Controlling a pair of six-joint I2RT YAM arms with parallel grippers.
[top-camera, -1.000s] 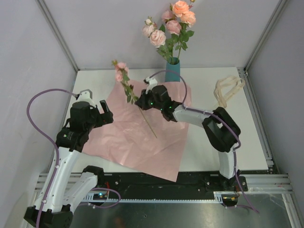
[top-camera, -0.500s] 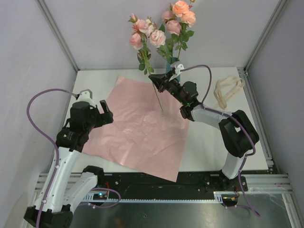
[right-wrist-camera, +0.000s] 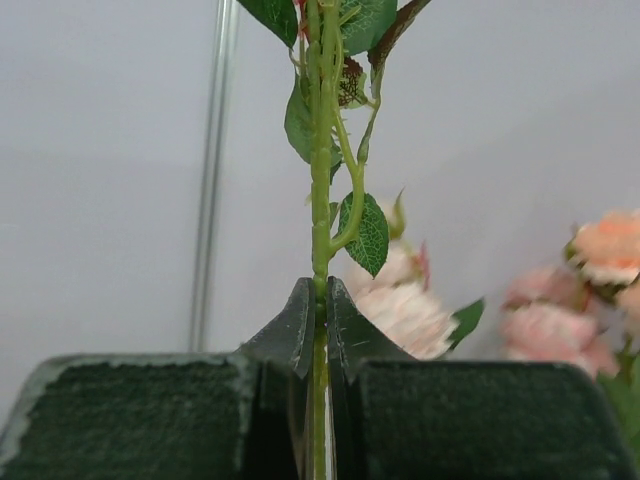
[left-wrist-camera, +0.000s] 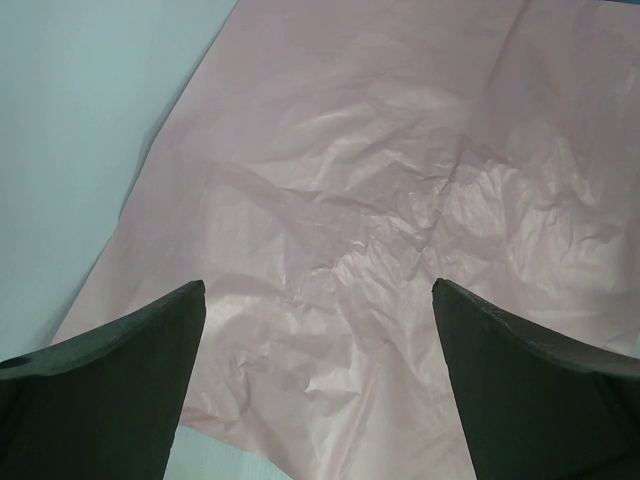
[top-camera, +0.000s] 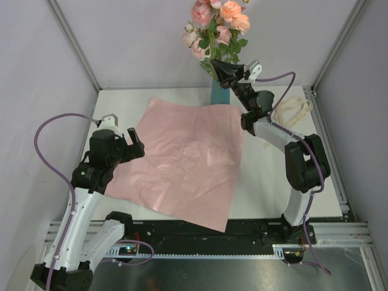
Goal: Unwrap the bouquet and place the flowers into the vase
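Observation:
My right gripper [top-camera: 217,66] is raised just above the mouth of the teal vase [top-camera: 216,96] at the back of the table, shut on the green stem [right-wrist-camera: 320,200] of one pink rose [top-camera: 200,12]. The stem stands upright between the closed jaws of the right gripper [right-wrist-camera: 321,292]. Other flowers [top-camera: 230,24] stand in the vase and show blurred behind the stem [right-wrist-camera: 610,250]. The unwrapped pink paper [top-camera: 182,157] lies flat on the table. My left gripper [top-camera: 136,142] hovers over the paper's left edge; in the left wrist view it [left-wrist-camera: 320,290] is open and empty above the crinkled paper [left-wrist-camera: 380,200].
A cream ribbon loop [top-camera: 291,112] lies on the white table [top-camera: 273,188] at the back right. Grey walls and metal frame posts [top-camera: 73,42] enclose the table on three sides.
The right arm has carried the rose from above the paper's middle up and back to just over the vase. The left arm has stayed still.

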